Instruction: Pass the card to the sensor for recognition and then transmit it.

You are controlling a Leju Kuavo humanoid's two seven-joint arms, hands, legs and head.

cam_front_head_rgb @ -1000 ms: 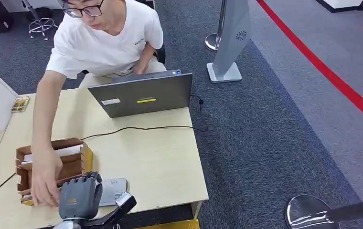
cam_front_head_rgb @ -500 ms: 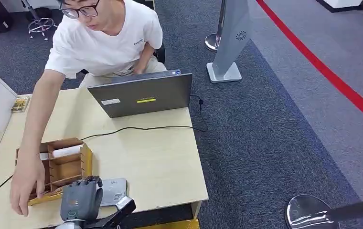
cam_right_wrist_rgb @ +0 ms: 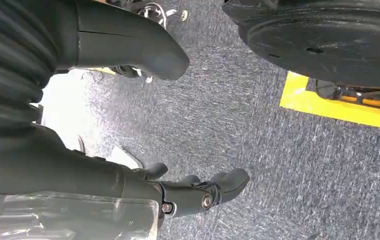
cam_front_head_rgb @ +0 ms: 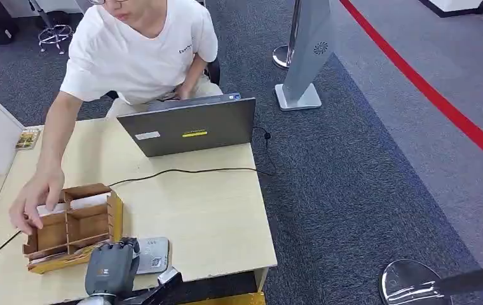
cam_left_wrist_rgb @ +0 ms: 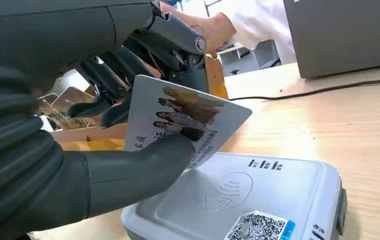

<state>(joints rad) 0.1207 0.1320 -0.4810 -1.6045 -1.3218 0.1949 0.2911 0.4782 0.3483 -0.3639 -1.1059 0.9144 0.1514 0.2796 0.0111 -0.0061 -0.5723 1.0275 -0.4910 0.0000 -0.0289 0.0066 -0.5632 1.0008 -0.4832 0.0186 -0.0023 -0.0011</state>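
Over the reader: the left hand point(cam_left_wrist_rgb: 128, 125) pinches the card point(cam_left_wrist_rgb: 185, 122) between thumb and fingers, tilted, its lower edge close above the grey card reader point(cam_left_wrist_rgb: 243, 200); whether they touch I cannot tell.
Card: white, printed with small figures and text, its free corner pointing toward the laptop.
Reader: flat grey box with a contactless mark and a QR sticker, near the counter's point(cam_front_head_rgb: 201, 210) front edge, just beside the wooden organizer point(cam_front_head_rgb: 74, 222).
Step in hand: presenting the card to the sensor; by my reading recognition is under way or about to be, and the handover is not yet done.
Next move: likely lay the card flatter over the contactless mark, then lift and carry it past the reader toward the person point(cam_front_head_rgb: 137, 51), with the pinch kept firm.
Right hand: right hand point(cam_right_wrist_rgb: 198, 192) hangs over the carpet, fingers loosely apart, holding nothing.
Person: seated behind the laptop point(cam_front_head_rgb: 188, 127), one hand point(cam_front_head_rgb: 35, 197) on the organizer.
Surface: pale wood counter; a black cable point(cam_front_head_rgb: 182, 170) runs between laptop and reader.
Room: grey carpet point(cam_front_head_rgb: 366, 159) with a red barrier belt above it, and a sign stand point(cam_front_head_rgb: 306, 57) beyond the laptop.
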